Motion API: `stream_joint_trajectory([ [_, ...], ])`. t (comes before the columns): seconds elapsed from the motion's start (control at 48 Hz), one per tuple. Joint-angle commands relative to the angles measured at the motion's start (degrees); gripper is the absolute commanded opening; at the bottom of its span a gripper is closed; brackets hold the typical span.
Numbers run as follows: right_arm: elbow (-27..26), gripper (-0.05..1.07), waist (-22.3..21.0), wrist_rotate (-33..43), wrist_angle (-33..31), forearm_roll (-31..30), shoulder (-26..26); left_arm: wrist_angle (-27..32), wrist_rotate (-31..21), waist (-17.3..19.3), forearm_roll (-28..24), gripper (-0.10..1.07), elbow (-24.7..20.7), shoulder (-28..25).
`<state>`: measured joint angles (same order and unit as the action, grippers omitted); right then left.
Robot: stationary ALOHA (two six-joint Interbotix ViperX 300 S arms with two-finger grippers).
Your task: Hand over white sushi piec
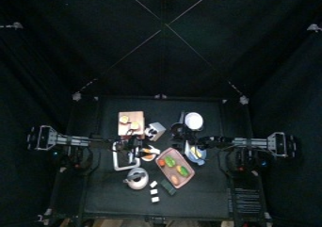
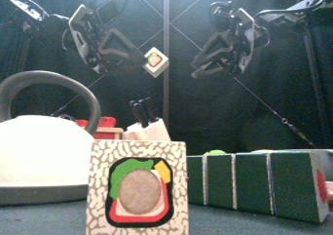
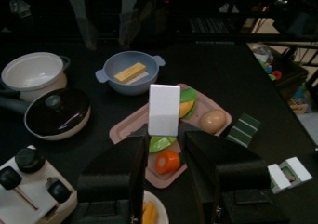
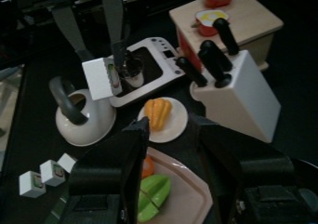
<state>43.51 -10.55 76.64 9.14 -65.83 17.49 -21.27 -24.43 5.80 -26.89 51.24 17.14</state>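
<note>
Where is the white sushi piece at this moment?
The white sushi piece is in the air, held by the left gripper, left of centre in the front view, above the pink plate, with the right gripper open nearby.

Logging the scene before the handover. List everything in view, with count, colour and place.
white rectangular sushi piece: one, white, held above the table
pink oval tray: one, pink, on the table, holding toy food
blue two-handled bowl: one, blue, holding a yellow piece
white knife block: one, white with black handles, mid-table
white kettle: one, white, table front
green-sided sushi pieces: at least three, green and white, table front
left gripper: shut on the sushi piece
right gripper: open, empty
</note>
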Motion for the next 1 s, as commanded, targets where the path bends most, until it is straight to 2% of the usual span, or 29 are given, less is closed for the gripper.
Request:
stream_joint_trajectory([
  [0.0, -2.5, 0.78, 0.4, -0.2, 2.1, 0.2, -1.0, -0.7, 0.1, 0.1, 0.3, 0.67, -0.8, -0.2],
  [0.125, -3.8, 0.78, 0.3, -0.2, 4.0, 0.1, -2.7, -0.8, 0.1, 0.2, 0.5, 0.67, -0.6, -0.5],
  [0.458, -4.8, 0.79, 0.4, -0.2, 8.3, 0.4, -3.5, -0.9, 0.1, 0.4, 0.7, 0.67, -1.1, -2.2],
  [0.792, -6.6, 0.94, 0.5, -0.2, 8.4, 1.1, -7.6, -1.0, 0.1, 0.4, 0.8, 0.67, -2.1, -4.0],
  [0.979, -8.1, 0.95, 0.8, -0.2, 8.3, 0.8, -10.3, -0.9, 0.1, 0.8, 1.3, 0.67, -2.1, -4.0],
])
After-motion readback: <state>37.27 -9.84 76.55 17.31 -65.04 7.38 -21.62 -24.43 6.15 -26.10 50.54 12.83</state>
